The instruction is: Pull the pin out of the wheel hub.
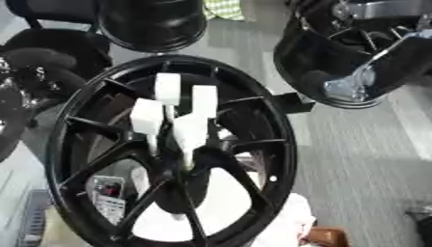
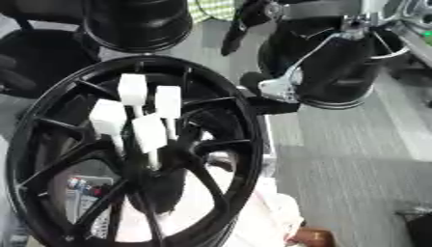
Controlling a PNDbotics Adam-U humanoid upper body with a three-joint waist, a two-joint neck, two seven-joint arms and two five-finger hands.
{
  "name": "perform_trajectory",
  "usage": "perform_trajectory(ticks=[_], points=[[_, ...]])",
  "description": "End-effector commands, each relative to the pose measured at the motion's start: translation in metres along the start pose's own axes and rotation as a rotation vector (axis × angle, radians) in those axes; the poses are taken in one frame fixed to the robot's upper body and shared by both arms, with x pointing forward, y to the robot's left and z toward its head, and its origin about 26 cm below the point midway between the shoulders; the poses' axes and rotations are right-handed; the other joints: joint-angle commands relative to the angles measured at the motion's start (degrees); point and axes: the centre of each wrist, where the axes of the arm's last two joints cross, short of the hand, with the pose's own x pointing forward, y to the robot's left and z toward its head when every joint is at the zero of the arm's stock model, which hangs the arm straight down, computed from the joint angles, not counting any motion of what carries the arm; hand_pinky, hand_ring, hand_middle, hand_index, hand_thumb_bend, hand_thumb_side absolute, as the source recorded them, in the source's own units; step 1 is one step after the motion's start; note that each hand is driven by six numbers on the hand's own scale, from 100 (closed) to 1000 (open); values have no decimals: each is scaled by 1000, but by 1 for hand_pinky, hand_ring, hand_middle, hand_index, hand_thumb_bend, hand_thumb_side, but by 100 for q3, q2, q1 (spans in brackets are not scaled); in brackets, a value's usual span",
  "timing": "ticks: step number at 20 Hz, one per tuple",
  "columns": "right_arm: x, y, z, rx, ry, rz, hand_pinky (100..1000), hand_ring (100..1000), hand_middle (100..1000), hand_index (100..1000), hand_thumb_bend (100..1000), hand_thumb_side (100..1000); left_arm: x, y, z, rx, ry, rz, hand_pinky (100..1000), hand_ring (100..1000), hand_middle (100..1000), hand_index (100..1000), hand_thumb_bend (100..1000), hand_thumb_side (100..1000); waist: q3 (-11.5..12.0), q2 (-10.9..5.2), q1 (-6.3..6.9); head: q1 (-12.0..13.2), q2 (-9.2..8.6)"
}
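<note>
Wheel hub [image 1: 253, 120] black, upright | four white pins [image 1: 167, 88] at centre | no legible writing | right hand [image 2: 253, 79] fingers: cannot tell

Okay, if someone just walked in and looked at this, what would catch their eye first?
A large black spoked wheel rim fills the middle of the view, with four white block-headed pins standing out of its hub. Behind it, upper right, a robot arm of black and silver hangs over another dark rim.
</note>
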Motion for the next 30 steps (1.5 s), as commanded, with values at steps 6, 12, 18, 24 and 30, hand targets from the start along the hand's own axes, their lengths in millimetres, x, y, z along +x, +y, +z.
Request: perform_trajectory(ticks=[6, 12, 18, 24, 30], points=[[11, -4, -12, -16, 83, -42, 904, 869, 755, 818, 148, 521, 9, 5, -8, -103, -136, -19, 795, 704, 721, 825, 100, 575, 16, -173, 62, -257, 97], [16, 8, -26, 25, 119, -92, 904, 872, 760, 819, 160, 527, 15, 12, -14, -177, -281, 27, 791, 709, 728, 828, 100, 571, 83, -291, 52, -437, 146], [22, 19, -39, 58, 105, -130, 902, 874, 763, 818, 156, 535, 25, 23, -22, -165, -382, 42, 795, 719, 730, 831, 100, 570, 127, -344, 48, -567, 147], [28, 30, -51, 72, 93, -170, 899, 876, 763, 816, 155, 541, 28, 26, -26, -163, -417, 47, 796, 723, 732, 835, 100, 569, 155, -347, 58, -687, 147], [27, 41, -63, 58, 126, -205, 896, 881, 770, 819, 183, 532, 30, 27, -29, -163, -433, 36, 796, 726, 735, 839, 100, 569, 204, -339, 67, -815, 147]])
